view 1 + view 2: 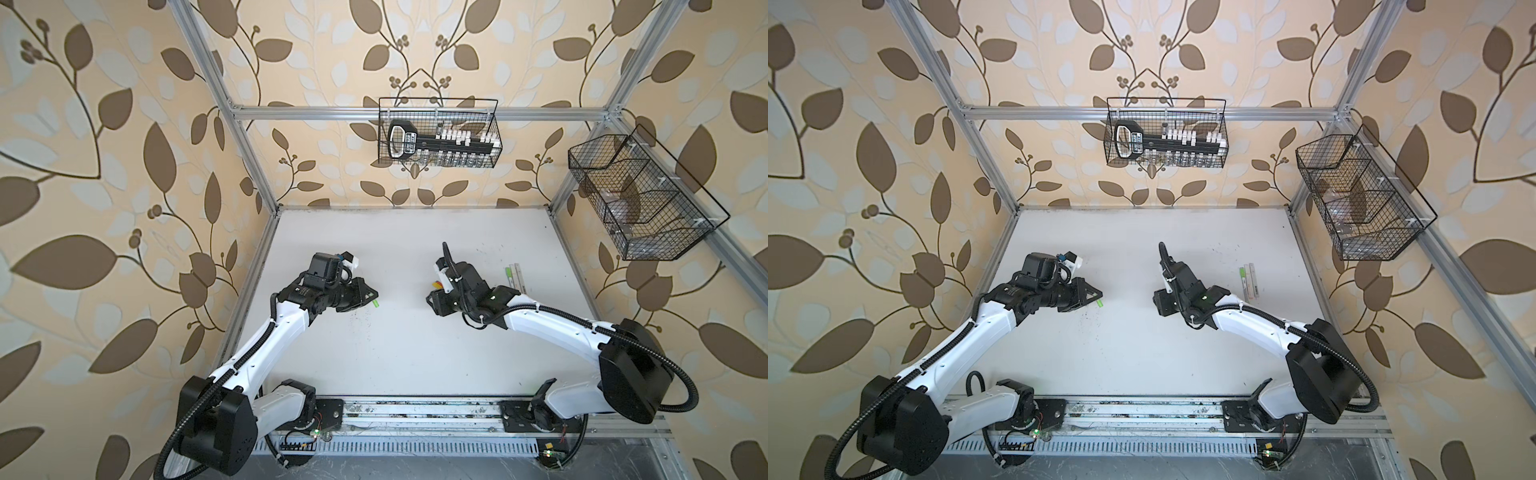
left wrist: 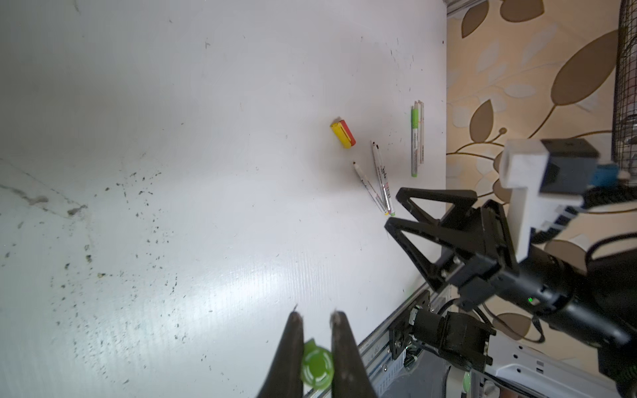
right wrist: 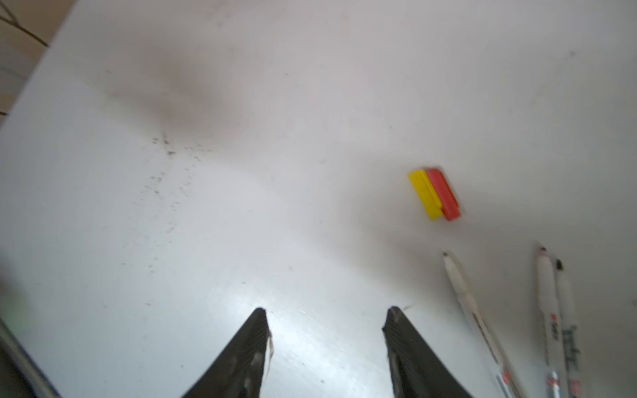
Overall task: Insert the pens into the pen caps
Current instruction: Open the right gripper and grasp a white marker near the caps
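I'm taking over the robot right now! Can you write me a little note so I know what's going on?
Left gripper: shut on the green cap.
Right gripper: open, empty.
Yellow cap and red cap lie touching on the table, three bare pens beside them.
Done, it seems: three capped pens side by side near the table's edge.
To do: put the green, yellow and red caps on the bare pens.
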Motion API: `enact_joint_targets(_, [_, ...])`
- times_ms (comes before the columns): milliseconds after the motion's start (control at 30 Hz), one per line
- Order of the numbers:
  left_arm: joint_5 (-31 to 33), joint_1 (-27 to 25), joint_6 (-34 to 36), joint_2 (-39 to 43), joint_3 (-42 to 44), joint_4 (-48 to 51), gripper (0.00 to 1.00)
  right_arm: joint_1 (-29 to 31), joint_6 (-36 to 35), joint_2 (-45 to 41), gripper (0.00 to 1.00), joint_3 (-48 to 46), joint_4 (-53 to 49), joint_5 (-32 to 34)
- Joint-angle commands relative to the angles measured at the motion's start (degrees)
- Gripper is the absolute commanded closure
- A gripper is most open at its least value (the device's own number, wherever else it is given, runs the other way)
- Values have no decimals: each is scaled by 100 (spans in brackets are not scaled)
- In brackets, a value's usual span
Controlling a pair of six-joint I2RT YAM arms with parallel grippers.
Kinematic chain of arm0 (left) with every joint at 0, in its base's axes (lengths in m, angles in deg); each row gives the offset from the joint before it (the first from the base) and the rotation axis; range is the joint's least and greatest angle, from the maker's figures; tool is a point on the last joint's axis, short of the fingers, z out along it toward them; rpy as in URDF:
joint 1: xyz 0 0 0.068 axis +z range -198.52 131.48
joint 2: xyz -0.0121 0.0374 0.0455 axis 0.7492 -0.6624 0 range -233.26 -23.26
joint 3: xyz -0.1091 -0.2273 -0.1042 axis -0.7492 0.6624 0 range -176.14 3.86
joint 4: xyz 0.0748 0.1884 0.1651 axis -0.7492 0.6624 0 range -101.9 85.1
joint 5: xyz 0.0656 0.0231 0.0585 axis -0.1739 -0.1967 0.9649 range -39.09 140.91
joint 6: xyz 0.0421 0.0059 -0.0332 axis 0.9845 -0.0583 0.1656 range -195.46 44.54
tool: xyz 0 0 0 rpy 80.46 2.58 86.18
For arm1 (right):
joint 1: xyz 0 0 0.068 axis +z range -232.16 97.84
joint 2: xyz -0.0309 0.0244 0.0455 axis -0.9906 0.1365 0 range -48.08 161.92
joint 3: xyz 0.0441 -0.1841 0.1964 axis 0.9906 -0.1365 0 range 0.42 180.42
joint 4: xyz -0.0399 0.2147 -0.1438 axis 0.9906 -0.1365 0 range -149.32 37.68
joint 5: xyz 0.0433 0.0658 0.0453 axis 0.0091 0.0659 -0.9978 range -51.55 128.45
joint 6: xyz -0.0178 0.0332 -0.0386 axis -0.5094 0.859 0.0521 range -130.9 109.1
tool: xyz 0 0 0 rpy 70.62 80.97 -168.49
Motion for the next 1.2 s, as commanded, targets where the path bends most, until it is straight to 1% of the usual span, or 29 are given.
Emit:
enact_joint_targets(0, [-81,52,439,168,-255,643,100,-253,-170,44,43,-76,-830,243])
enact_joint_targets(167, [-196,52,736,298,-355,1065,100,-585,-355,252,42,-60,-1083,307])
enact_joint_targets(333, [-258,52,1024,427,-452,1419,100,-760,-558,656,43,2,-1129,297])
enact_joint_targets(433, [-491,52,1119,483,-433,1378,100,-822,-620,824,43,34,-1061,315])
enact_joint_targets(600, [-629,52,1162,442,-381,1310,100,-873,-714,955,43,104,-1023,378])
enact_joint_targets(1067, [-667,96,1218,336,-408,1323,100,-1138,-962,1253,43,236,-1156,145])
enact_joint_targets(1167, [-666,96,1220,327,-410,1327,100,-1167,-1036,1354,45,265,-1239,-24])
